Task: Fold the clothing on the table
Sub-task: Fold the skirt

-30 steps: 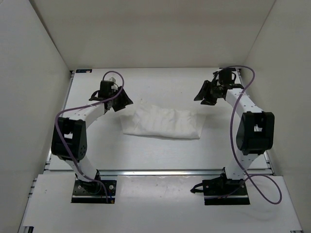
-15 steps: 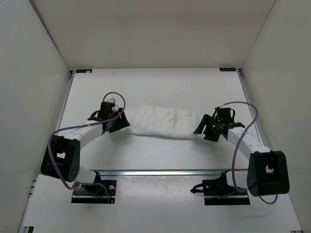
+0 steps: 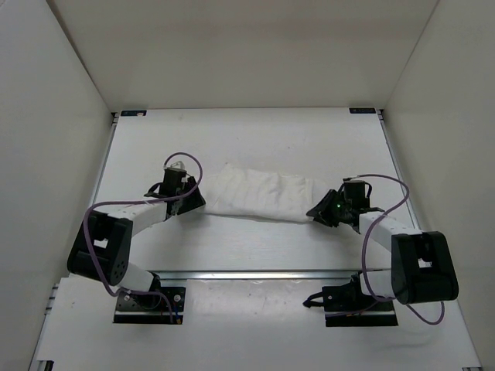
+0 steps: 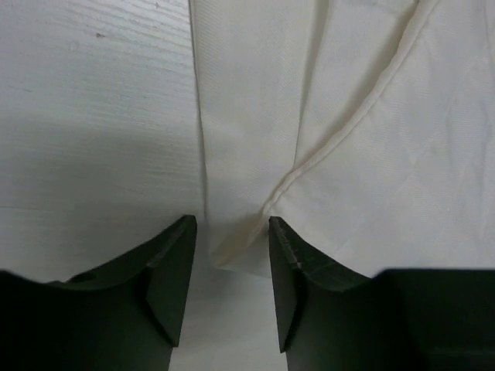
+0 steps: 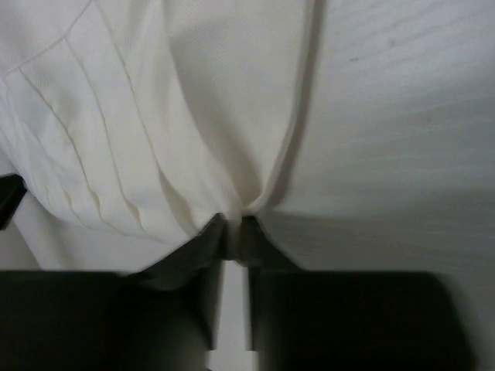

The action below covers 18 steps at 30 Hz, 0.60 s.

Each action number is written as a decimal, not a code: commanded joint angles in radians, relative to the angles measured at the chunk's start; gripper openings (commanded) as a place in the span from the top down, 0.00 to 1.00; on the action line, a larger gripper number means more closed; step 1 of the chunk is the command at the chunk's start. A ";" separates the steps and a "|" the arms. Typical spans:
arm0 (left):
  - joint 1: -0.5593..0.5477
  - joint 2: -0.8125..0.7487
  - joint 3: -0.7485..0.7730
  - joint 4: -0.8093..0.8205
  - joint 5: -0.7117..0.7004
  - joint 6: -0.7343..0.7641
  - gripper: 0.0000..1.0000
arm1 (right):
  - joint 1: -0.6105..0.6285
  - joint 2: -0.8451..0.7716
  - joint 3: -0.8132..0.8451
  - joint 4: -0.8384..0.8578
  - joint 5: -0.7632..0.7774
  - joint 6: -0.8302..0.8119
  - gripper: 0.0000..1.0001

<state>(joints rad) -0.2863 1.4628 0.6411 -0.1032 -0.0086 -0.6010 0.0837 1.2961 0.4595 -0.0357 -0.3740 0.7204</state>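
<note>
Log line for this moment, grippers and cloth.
left gripper: open, straddling left corner of clothing | right gripper: shut on clothing's right edge | clothing: lying on table

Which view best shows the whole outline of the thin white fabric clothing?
The top external view: the thin white fabric clothing appears whole, end to end. Each wrist view shows only a close-up of one end.

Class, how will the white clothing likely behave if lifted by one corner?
Probably floppy: the clothing puckers where the right gripper pinches it. Likely light, since its folded layers lie thin and flat. It would sag, not hold shape.
</note>
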 commanded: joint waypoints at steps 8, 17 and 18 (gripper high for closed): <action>-0.108 0.131 0.051 0.069 0.048 -0.029 1.00 | -0.167 0.014 0.184 -0.226 0.001 -0.204 1.00; -0.264 0.237 0.042 0.243 0.099 -0.157 1.00 | 0.130 0.189 0.717 -0.544 0.181 -0.417 1.00; -0.266 0.246 0.042 0.250 0.098 -0.161 1.00 | 0.187 0.204 0.746 -0.526 0.190 -0.400 1.00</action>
<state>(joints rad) -0.5442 1.6653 0.6956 0.1665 0.0673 -0.7296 0.1566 1.4693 1.1301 -0.4953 -0.2222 0.3717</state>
